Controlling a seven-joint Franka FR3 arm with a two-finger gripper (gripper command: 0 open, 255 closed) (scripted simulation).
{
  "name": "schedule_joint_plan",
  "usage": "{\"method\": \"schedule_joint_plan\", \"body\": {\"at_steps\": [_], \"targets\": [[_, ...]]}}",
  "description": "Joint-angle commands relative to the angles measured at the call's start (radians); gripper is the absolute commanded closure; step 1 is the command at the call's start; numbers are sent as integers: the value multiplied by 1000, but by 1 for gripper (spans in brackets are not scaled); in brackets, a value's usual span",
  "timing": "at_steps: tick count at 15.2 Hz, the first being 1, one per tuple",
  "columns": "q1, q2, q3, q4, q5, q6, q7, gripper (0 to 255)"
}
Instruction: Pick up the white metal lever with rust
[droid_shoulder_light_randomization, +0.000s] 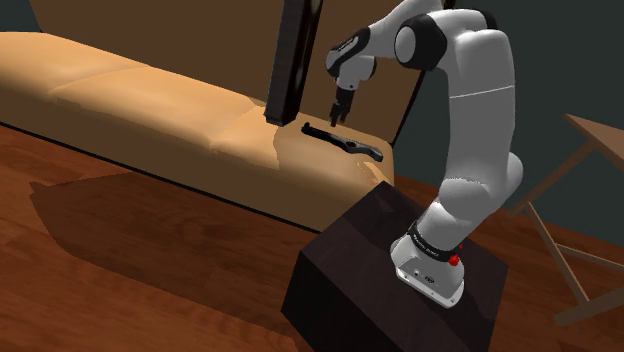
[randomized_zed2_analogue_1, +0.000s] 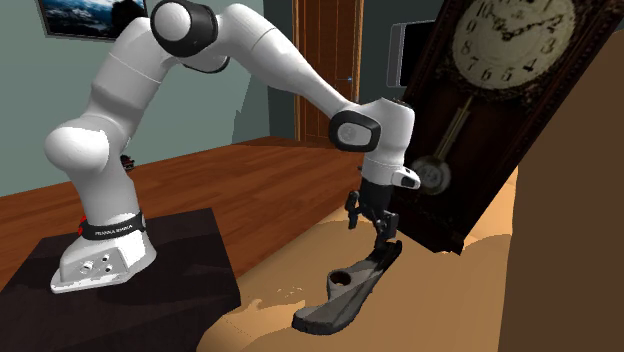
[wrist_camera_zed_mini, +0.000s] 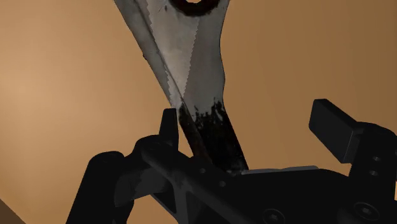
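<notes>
**Figure. Approach to the lever's narrow end, fingers apart.** The lever (droid_shoulder_light_randomization: 345, 141) lay flat on the tan sofa (droid_shoulder_light_randomization: 150, 110), on the cushion nearest the stand (droid_shoulder_light_randomization: 390, 280) and just beside the foot of the dark clock (randomized_zed2_analogue_1: 490, 100) that leaned across the seat. In the wrist view it read as pale grey metal that darkened to a rust-stained narrow end, with a ringed hole at the wide end. The gripper (wrist_camera_zed_mini: 249, 118) hung low over that narrow end with its jaws apart and nothing clasped. The lever passed between them, but off-centre: it sat close against one finger (wrist_camera_zed_mini: 168, 124), and the other stood well apart.

Risks, as judged from this pose:
- Off-centre closing. The far finger would probably have swept the lever sideways before both pads met it, which could have twisted it on the soft cushion.
- End grip. Held by one tip (the wide end looked the heavier), the lever might have pivoted or slipped during the lift.
- Shallow reach. A thin part sunk into upholstery left little edge to catch, so the pads could have closed on fabric or over the top.
- Clearance. The clock stood near, and a sideways correction might have struck it.
</notes>
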Motion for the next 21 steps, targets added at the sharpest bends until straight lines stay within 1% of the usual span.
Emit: {"method": "schedule_joint_plan", "body": {"at_steps": [1, 2, 11, 12, 21], "targets": [[-28, 80, 12, 79, 7, -16, -21, 0], [-36, 103, 16, 103, 8, -21, -25, 0], [-50, 171, 35, 111, 30, 39, -37, 0], [-49, 171, 35, 110, 30, 39, -36, 255], [-50, 171, 35, 111, 30, 39, -37, 255]]}}
